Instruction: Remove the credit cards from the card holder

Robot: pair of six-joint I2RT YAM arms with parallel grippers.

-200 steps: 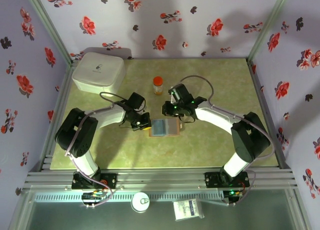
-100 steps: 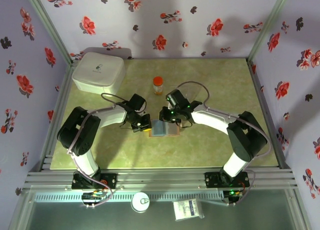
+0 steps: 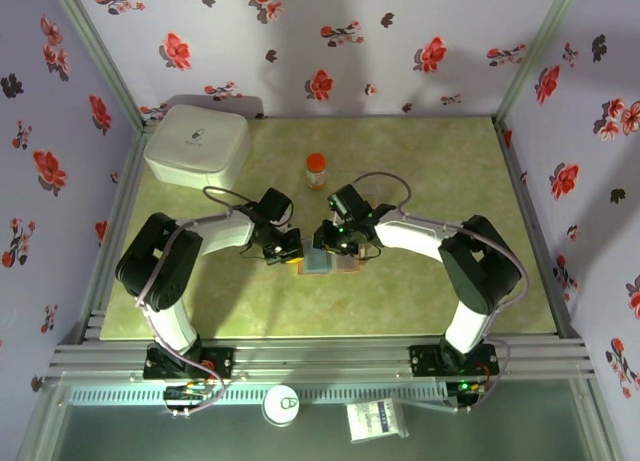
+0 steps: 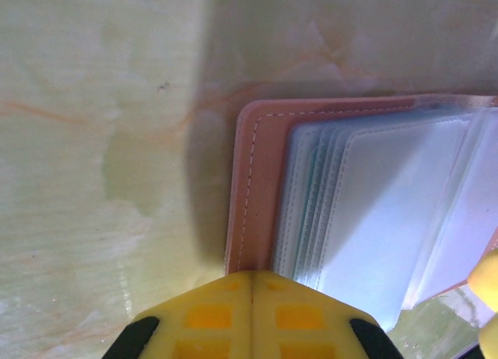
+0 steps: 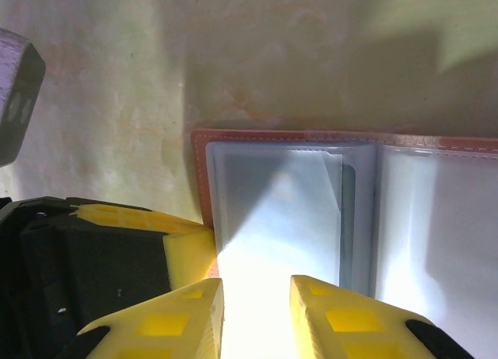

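Centrally on the green marbled table (image 3: 420, 171) lies the card holder (image 3: 329, 260), opened flat with its reddish-brown cover down and its pale blue clear sleeves facing up. It sits between the two arms, a little nearer than the small bottle with the orange cap (image 3: 316, 169). It is well apart from the white rounded box (image 3: 197, 144) in the far left corner.

The left gripper (image 3: 287, 249) is at the holder's left edge. In the left wrist view its yellow fingers (image 4: 210, 316) are pressed together with no gap. Their joined tip sits right at the stitched leather border, where the stack of sleeves begins. The leather edge runs straight away from the tip, with the sleeves fanned to its right.

The right gripper (image 3: 334, 245) is over the far part of the holder, just right of the left one. In the right wrist view its fingers (image 5: 179, 316) stand slightly spread, with a bright gap between them. They hang over the left-hand sleeve page. Whether the tips touch the plastic is hard to tell through the glare. One yellow finger of the left gripper (image 5: 189, 252) shows there too, at the holder's brown border.

A dark teal strip beside the fold, behind a sleeve with a bent corner, may be one of the credit cards (image 5: 348, 219); it lies inside the holder.
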